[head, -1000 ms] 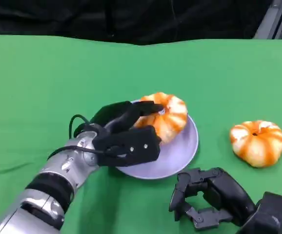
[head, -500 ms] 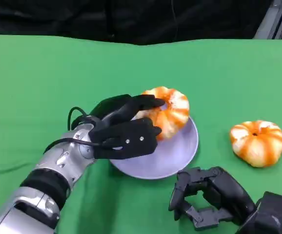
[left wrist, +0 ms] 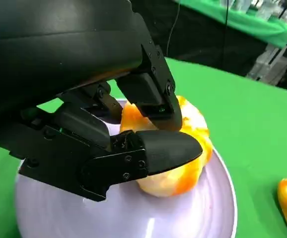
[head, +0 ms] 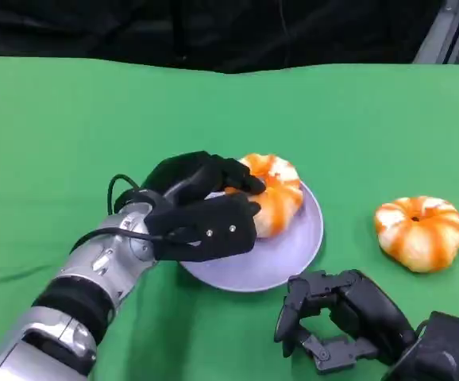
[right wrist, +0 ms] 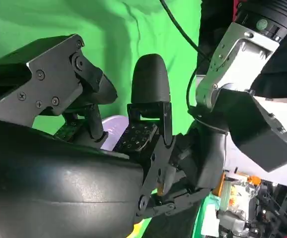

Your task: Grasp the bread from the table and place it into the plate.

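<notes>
My left hand (head: 202, 214) grips the bread (head: 273, 190) on the plate (head: 293, 254); opening carelessly, I could drag it off the rim.

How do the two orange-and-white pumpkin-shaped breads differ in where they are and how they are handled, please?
The orange-and-white pumpkin-shaped bread on the plate lies on the pale lilac round plate; the other orange-and-white bread lies on the green table cloth, to the plate's right. The first is gripped by the left hand; the second is untouched, apart from the right hand. Both share shape and stripes.
</notes>
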